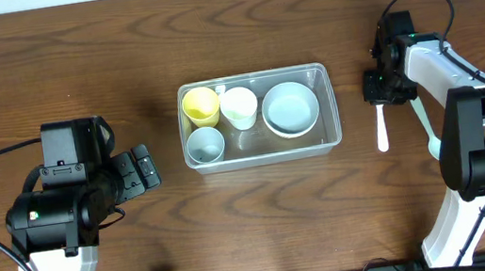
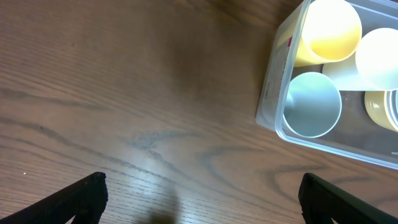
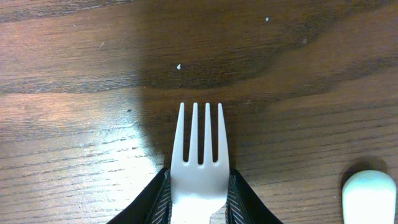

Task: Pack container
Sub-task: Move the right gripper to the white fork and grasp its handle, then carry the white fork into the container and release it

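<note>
While the left end effector (image 2: 202,198) hangs spread wide over the tabletop (image 1: 42,59) left of the container (image 1: 332,109), the right end effector (image 3: 198,190) pinches a white fork (image 3: 199,149) by its neck, off to the container's right. Mid-tabletop, the container holds a yellow cup (image 1: 201,106), a white cup (image 1: 240,107), a pale-blue cup (image 1: 206,144) and a pale bowl (image 1: 290,108).

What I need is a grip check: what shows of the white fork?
The white fork looks like plastic, with four tines pointing away from the wrist camera. The right gripper clamps its neck, one finger against each edge. Its handle is visible from overhead. It sits over the wooden table; whether it touches the wood is unclear.
</note>
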